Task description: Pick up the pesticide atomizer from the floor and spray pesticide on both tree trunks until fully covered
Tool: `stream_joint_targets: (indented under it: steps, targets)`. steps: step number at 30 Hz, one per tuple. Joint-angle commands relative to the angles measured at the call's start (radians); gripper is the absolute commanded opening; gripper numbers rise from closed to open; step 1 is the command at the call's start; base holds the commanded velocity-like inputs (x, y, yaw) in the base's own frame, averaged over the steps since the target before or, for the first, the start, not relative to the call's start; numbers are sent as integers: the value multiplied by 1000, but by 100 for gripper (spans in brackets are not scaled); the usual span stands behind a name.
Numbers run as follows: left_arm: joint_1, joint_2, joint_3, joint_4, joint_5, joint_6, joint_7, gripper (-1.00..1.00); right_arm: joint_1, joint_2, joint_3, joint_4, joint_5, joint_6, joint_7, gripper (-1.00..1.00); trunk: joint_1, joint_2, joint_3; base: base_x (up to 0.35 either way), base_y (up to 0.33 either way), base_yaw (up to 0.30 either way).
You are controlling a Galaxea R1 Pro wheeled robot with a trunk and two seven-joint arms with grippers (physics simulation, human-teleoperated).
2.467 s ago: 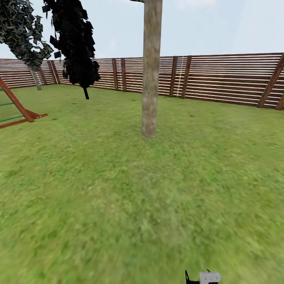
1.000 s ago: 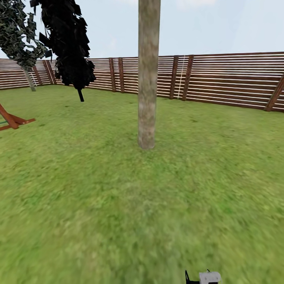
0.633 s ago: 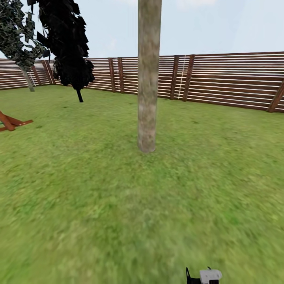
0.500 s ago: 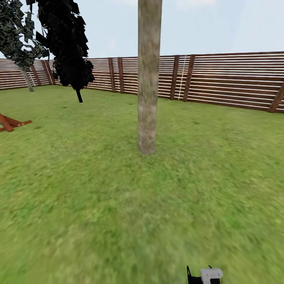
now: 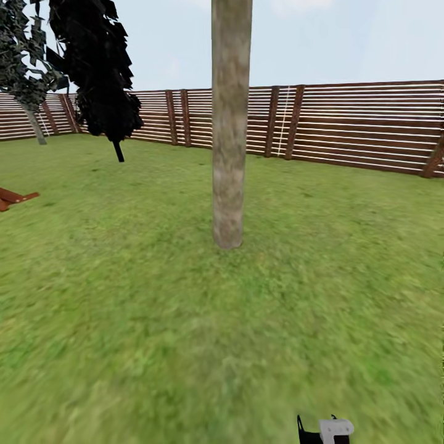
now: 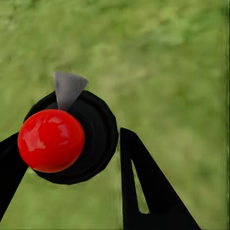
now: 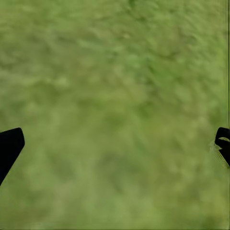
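- Sprayer (image 6: 64, 141) (red knob, black body, grey nozzle) is clamped between left gripper (image 6: 72, 163) fingers over lawn (image 6: 167, 57).
- Right gripper (image 7: 115, 143) is held wide apart, empty.
- Tree trunk (image 5: 230, 123) is seen ahead in the head view, fence (image 5: 357, 123) behind.

open lawn (image 5: 154, 333) ahead, tree trunk (image 5: 230, 123) only obstacle ctr, fence (image 5: 364, 123) far behind
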Motion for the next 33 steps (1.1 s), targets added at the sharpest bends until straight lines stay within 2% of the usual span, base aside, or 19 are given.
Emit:
stream_joint_targets:
  steps: [1,20,33]
  targets:
    - [-1,0,8,0,-10,-4,2,-100,-1,0,8,1,4,0,-10,100,0,0,0,339,0,-248]
    - [-1,0,8,0,-10,-4,1,-100,-1,0,8,2,4,0,-10,100,0,0,9,339,0,-279]
    - [-1,0,8,1,-10,-4,0,-100,-1,0,8,4,4,0,-10,100,0,0,9,340,0,-48]
